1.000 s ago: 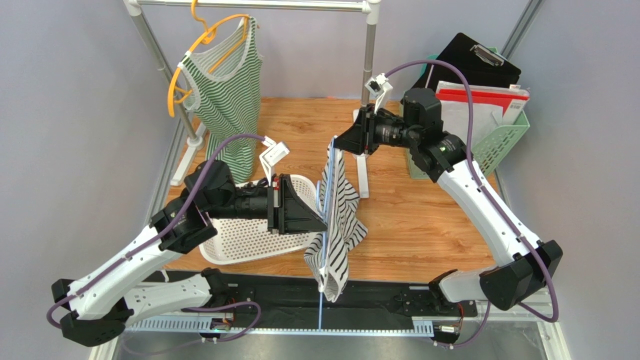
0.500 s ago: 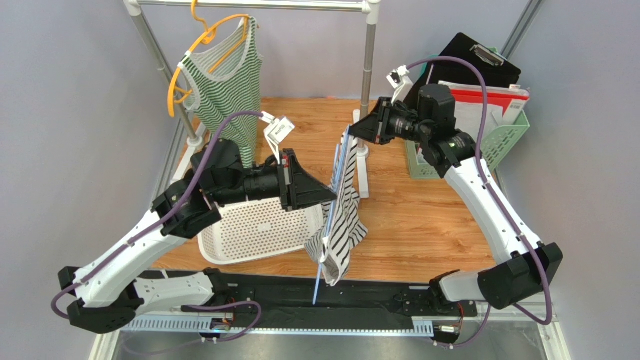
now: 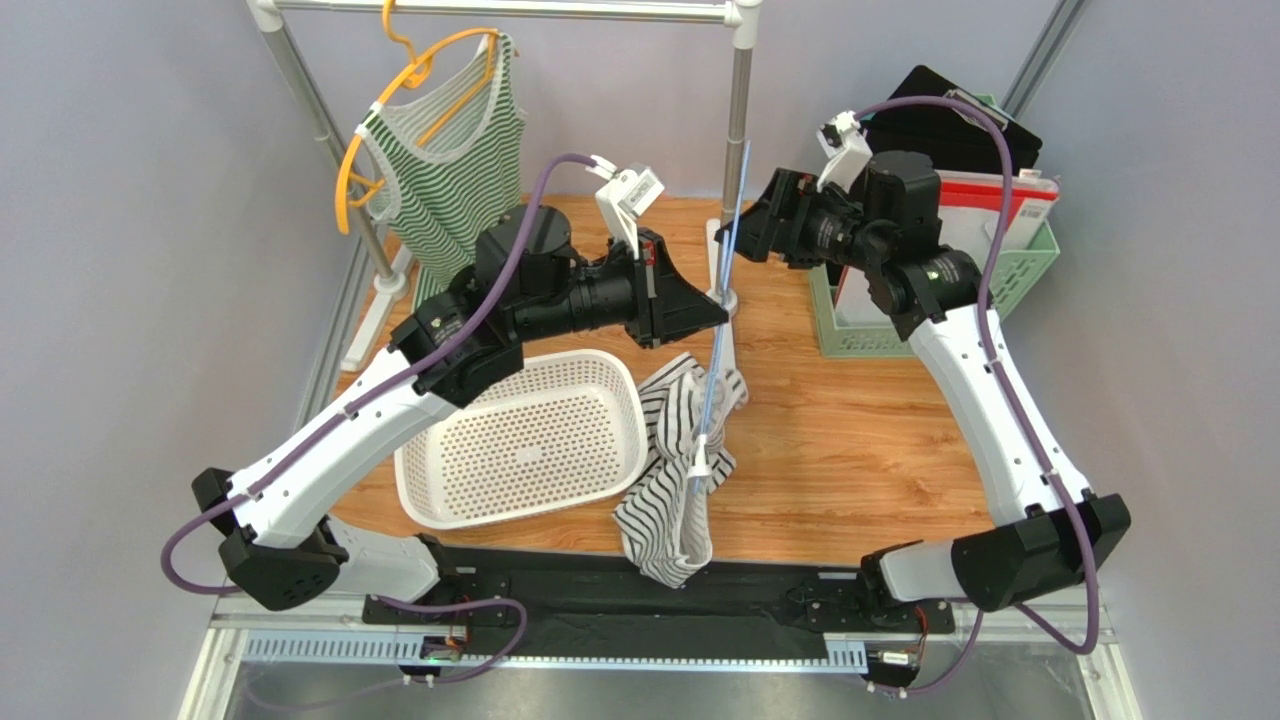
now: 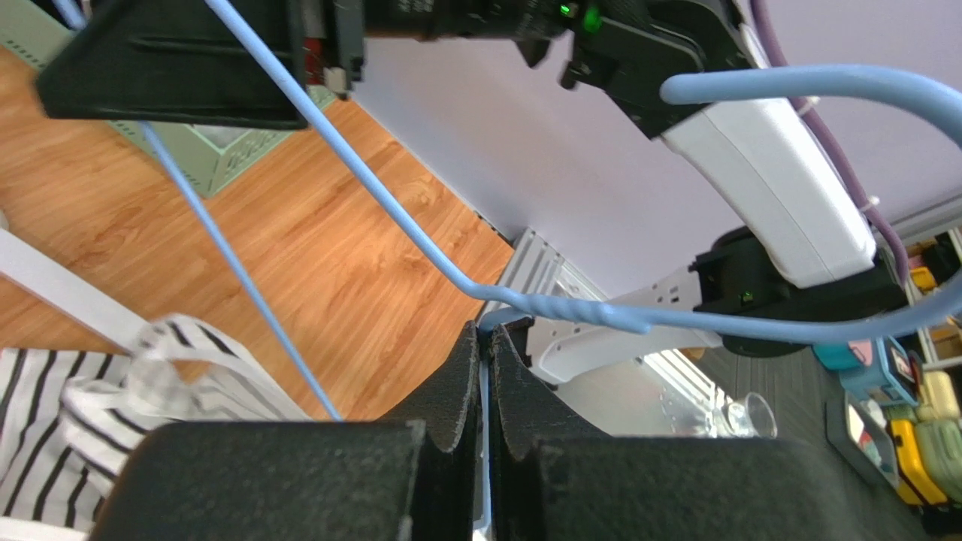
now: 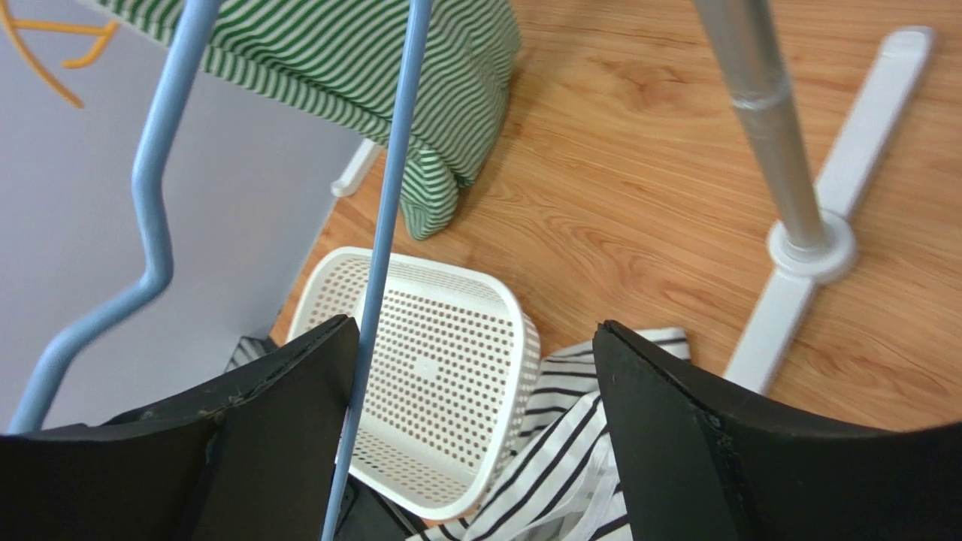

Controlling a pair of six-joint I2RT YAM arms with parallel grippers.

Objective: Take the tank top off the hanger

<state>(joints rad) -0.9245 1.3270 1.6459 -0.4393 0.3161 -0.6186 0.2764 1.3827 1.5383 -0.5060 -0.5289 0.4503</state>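
The black-and-white striped tank top (image 3: 679, 480) lies crumpled on the wooden table beside the basket; it also shows as tank top (image 5: 587, 451) and tank top (image 4: 68, 417). The blue wire hanger (image 3: 727, 240) stands nearly upright above it, its lower end down among the top's folds; whether a strap still hangs on it I cannot tell. My left gripper (image 3: 721, 308) is shut on the hanger (image 4: 542, 304), the wire pinched at the left gripper's (image 4: 487, 333) tips. My right gripper (image 3: 732, 237) is open, and the hanger (image 5: 384, 259) runs past the right gripper's (image 5: 474, 333) left finger.
A white perforated basket (image 3: 526, 443) sits left of the heap. A green striped tank top (image 3: 451, 165) hangs on an orange hanger from the metal rack (image 3: 736, 90), whose foot (image 5: 813, 248) rests on the table. A green file basket (image 3: 992, 293) stands at the back right.
My right gripper has opened and let go. The striped top has slid down onto the table. My left gripper has carried the hanger up and toward the back.
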